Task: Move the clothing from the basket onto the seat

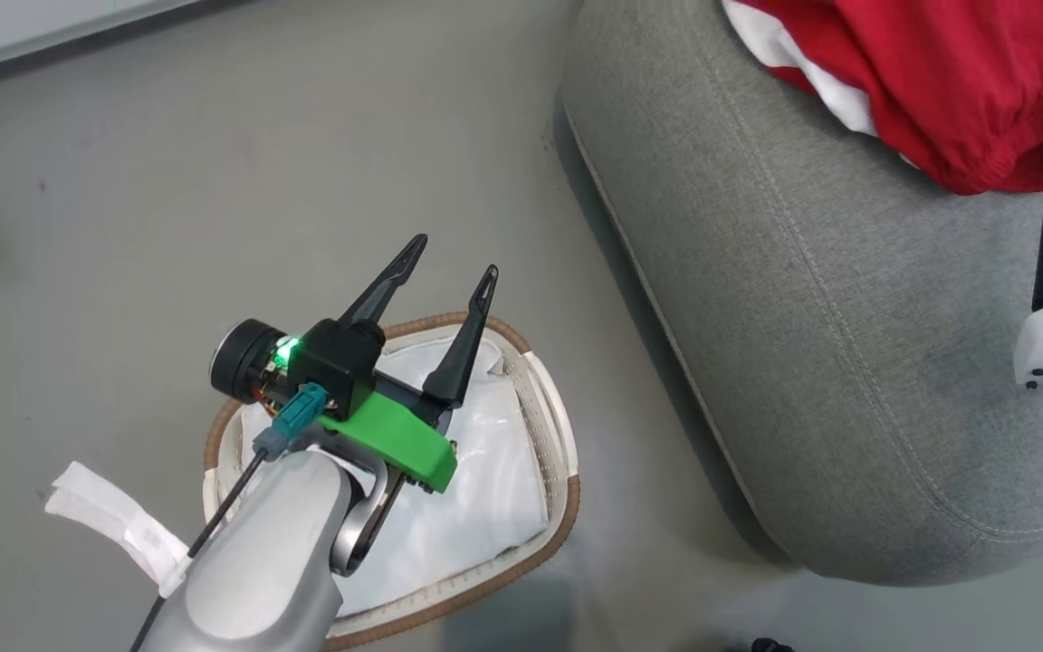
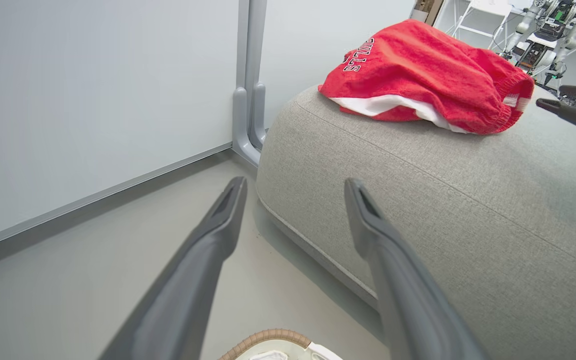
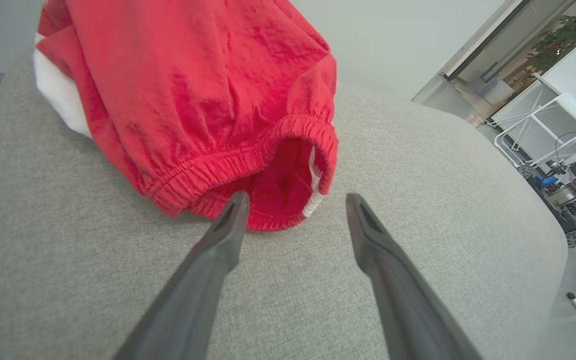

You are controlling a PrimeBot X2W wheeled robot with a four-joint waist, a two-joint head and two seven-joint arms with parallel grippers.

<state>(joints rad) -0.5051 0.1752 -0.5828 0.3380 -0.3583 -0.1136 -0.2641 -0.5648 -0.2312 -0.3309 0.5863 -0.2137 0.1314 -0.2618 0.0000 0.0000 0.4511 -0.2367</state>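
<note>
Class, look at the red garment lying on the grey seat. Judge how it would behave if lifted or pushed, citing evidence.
The clothing is probably floppy: it lies crumpled with folds and would likely drape from a pinch. It looks light, being thin fabric. Pushed, it would likely bunch on the woven seat rather than slide.

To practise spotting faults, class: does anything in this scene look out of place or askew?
A white tag sticks out beside the basket, wrapped on the left arm's black cable. The clothing sits crumpled on the seat. Nothing looks damaged.
</note>
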